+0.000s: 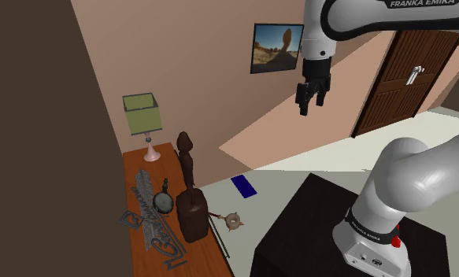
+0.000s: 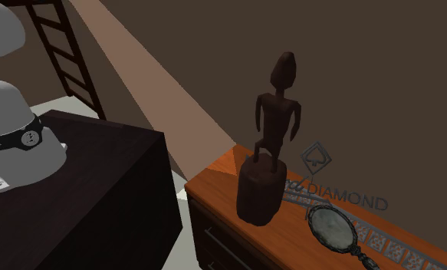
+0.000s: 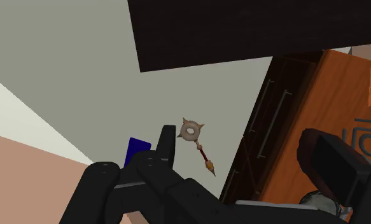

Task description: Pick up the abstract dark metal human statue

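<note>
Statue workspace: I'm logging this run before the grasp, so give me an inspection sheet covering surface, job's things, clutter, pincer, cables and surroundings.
Surface: wooden sideboard against the wall.
Job's things: dark statue, upright on its block base, untouched.
Clutter: lamp, hand mirror and metal lettering on the sideboard; spiked mace and blue flat item on the floor.
Pincer: pincer open, empty, high above the floor, well apart from the statue.
Cables: nothing seen.
Surroundings: framed picture, brown door.
</note>
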Robot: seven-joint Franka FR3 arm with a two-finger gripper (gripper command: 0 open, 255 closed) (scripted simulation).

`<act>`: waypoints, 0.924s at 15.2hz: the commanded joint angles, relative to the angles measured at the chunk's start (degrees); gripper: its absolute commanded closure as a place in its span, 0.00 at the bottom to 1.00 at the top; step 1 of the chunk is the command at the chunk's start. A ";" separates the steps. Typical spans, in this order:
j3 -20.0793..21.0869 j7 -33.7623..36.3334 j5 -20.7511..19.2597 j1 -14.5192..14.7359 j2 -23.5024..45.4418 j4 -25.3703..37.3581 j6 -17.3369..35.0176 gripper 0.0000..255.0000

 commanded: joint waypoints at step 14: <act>20.78 26.13 4.08 3.22 1.25 -17.05 29.71 0.00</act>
